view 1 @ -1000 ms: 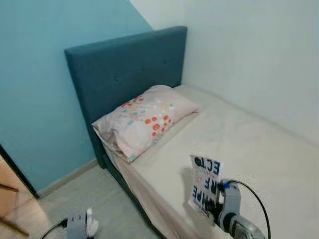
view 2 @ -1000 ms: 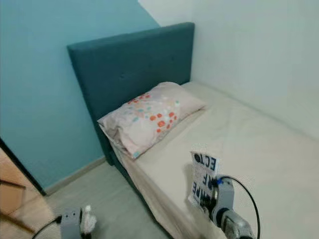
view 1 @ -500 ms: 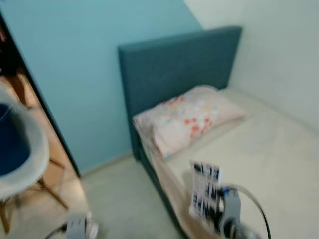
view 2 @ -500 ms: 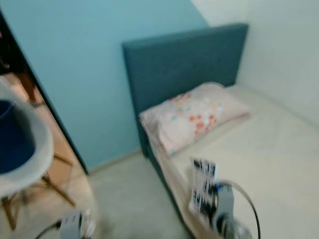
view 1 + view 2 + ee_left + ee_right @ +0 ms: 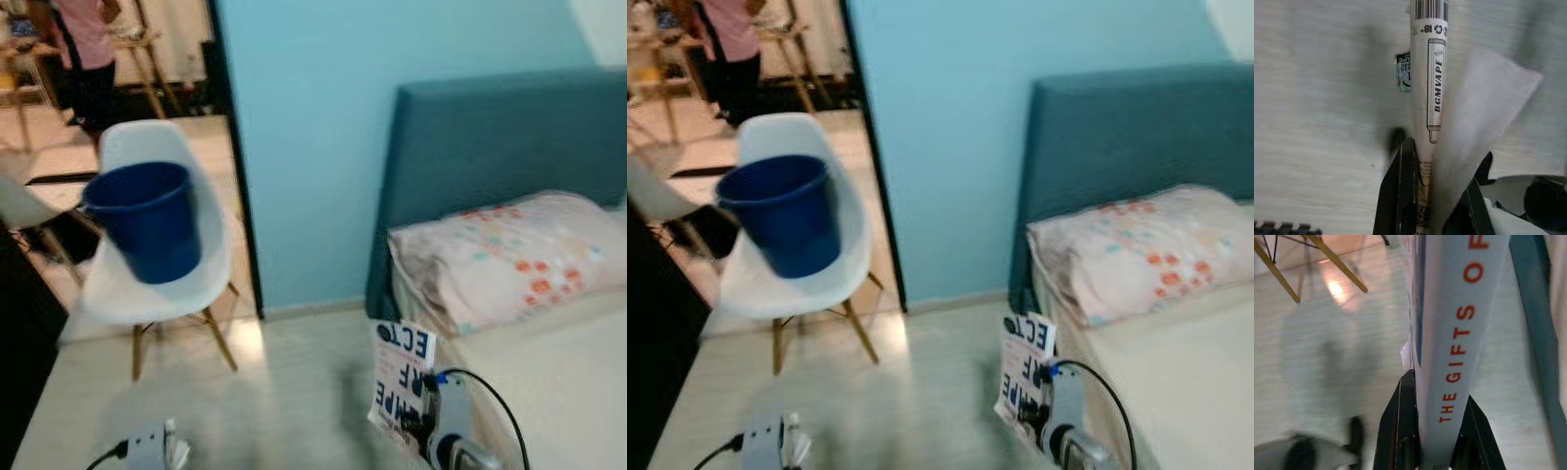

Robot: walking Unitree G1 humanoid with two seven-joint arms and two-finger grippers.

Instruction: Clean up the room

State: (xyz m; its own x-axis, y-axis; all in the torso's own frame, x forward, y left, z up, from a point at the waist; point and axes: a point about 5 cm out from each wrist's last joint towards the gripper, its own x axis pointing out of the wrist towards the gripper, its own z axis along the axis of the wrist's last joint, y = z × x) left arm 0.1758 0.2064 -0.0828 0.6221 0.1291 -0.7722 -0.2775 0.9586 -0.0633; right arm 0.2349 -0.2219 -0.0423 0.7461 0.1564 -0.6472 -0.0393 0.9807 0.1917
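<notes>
My right gripper is shut on a thin white book with "THE GIFTS OF" in red on its spine. In the eye views the book stands upright low at the right, beside the bed's edge. At the bottom left, my left gripper is shut on a white BGMVAPE box together with a crumpled white tissue. It hangs low over the floor. A blue bucket sits on a white chair by the doorway.
A bed with a flowered pillow and a teal headboard lies to the right, against a blue wall. Pale floor stretches between me and the chair. Through the doorway stands a person among wooden furniture.
The whole view has swung left from the bed, so the doorway, chair and bucket have come into sight. Both grippers keep their holds in the same places.
</notes>
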